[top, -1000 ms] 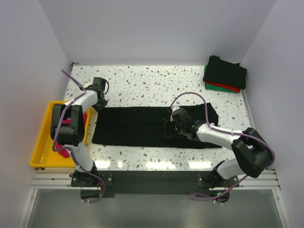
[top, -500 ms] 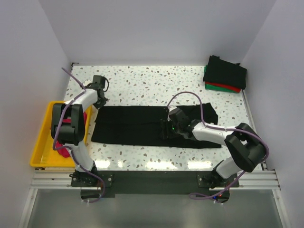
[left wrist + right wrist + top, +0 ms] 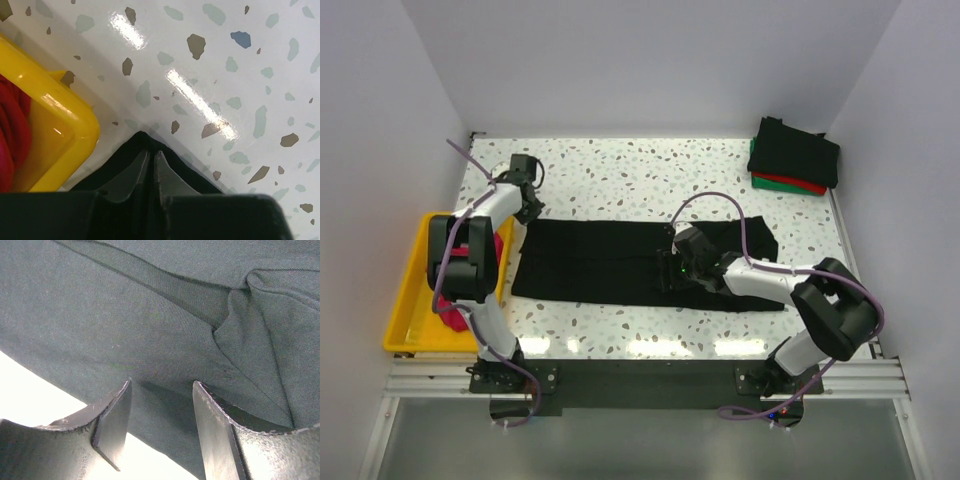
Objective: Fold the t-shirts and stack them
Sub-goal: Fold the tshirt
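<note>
My left gripper (image 3: 150, 154) has its fingers pressed together over the table (image 3: 240, 75), just beside the tray (image 3: 75, 125), which holds red cloth (image 3: 10, 125). My right gripper (image 3: 162, 387), fingers apart, hangs low over the black shirt (image 3: 150, 315) spread mid-table, its arm reaching in towards the centre

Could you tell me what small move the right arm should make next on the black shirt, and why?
Probably lower the right gripper and close it on the black t-shirt: its jaws stand open over the cloth, by an edge, while the left gripper is shut on the shirt's corner.
</note>
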{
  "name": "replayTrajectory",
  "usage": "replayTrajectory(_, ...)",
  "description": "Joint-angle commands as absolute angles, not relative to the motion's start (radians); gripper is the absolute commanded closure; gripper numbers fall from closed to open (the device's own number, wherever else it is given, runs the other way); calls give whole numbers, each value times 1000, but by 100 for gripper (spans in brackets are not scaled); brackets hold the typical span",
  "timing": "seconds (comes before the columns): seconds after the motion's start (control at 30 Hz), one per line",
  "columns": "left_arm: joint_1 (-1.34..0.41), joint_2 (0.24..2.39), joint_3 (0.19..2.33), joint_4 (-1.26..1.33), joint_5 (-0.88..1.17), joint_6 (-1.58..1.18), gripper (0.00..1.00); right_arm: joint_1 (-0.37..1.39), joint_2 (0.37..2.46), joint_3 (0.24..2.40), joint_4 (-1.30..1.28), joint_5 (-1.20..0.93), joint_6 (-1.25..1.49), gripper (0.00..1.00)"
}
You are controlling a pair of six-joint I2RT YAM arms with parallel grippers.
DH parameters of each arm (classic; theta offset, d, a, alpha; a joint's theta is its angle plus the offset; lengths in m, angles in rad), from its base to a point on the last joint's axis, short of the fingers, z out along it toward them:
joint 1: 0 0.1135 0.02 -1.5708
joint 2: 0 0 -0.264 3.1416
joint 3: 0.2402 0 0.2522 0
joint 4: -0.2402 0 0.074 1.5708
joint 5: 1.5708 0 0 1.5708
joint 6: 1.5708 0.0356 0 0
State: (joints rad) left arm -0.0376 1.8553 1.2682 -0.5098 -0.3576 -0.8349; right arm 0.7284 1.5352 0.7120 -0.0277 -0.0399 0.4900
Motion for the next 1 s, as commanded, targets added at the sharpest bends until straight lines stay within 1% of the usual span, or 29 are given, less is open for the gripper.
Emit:
replayTrajectory(0.0,-18,1864,1296,-448,-339,-782,87,735,1525,709,-58,2,485,44)
replayTrajectory(0.03,-17,1856,1298,-443,-337,-776,81,733,1511,715,-67,3,482,44)
replayTrajectory(0.1,-15,1852,1310,-434,-330,-756,76,733,1497,736,-80,2,482,44)
replayTrajectory(0.13,-15,1844,1315,-434,-328,-750,69,735,1479,745,-100,3,482,44)
replayTrajectory(0.2,-15,1832,1322,-431,-321,-736,61,733,1453,776,-120,-20,479,43)
replayTrajectory(0.23,-15,1816,1324,-433,-316,-733,54,735,1439,788,-149,-24,479,43)
replayTrajectory(0.33,-15,1775,1322,-431,-292,-719,48,733,1372,831,-236,-6,480,39)
replayTrajectory(0.43,-18,1718,1306,-440,-250,-715,46,715,1307,876,-349,92,477,38)
replayTrajectory(0.53,-37,1642,1244,-422,-209,-721,46,622,1269,891,-408,86,472,38)
replayTrajectory(0.57,-43,1625,1229,-419,-203,-722,46,551,1263,887,-411,72,472,37)
replayTrajectory(0.67,-83,1566,1164,-404,-161,-727,48,429,1273,864,-406,22,445,35)
replayTrajectory(0.77,-164,1520,1106,-391,-149,-732,49,362,1311,848,-370,2,431,33)
replayTrajectory(0.8,-208,1511,1079,-387,-143,-735,49,350,1322,833,-353,-21,428,32)
replayTrajectory(0.97,-270,1453,959,-321,-71,-750,50,318,1403,787,-244,-71,454,33)
